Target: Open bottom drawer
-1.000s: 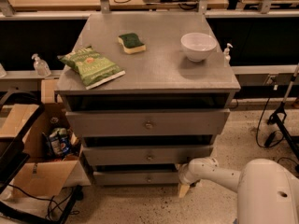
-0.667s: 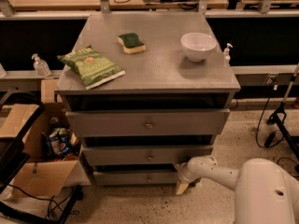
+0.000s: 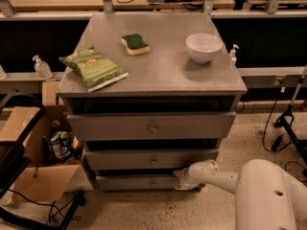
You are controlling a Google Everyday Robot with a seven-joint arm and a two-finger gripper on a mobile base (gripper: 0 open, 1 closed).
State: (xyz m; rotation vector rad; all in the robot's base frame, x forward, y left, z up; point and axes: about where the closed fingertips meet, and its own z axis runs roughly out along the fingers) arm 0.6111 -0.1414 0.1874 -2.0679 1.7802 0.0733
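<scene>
A grey cabinet has three stacked drawers. The bottom drawer [image 3: 136, 181] is the slimmest front, low near the floor, with a small round knob [image 3: 153, 182] at its centre. It stands slightly out from the cabinet. My white arm reaches in from the lower right, and my gripper [image 3: 181, 178] is at the right end of the bottom drawer front, right of the knob. The middle drawer [image 3: 151, 160] and the top drawer [image 3: 151, 126] sit above it.
On the cabinet top [image 3: 158, 73] lie a green chip bag [image 3: 93, 68], a green-and-yellow sponge [image 3: 135, 43] and a white bowl [image 3: 204, 47]. An open cardboard box [image 3: 33, 176] stands on the floor at the left. Cables and a stand base [image 3: 288, 123] are at the right.
My arm has shifted slightly left along the bottom drawer front. The drawers look the same.
</scene>
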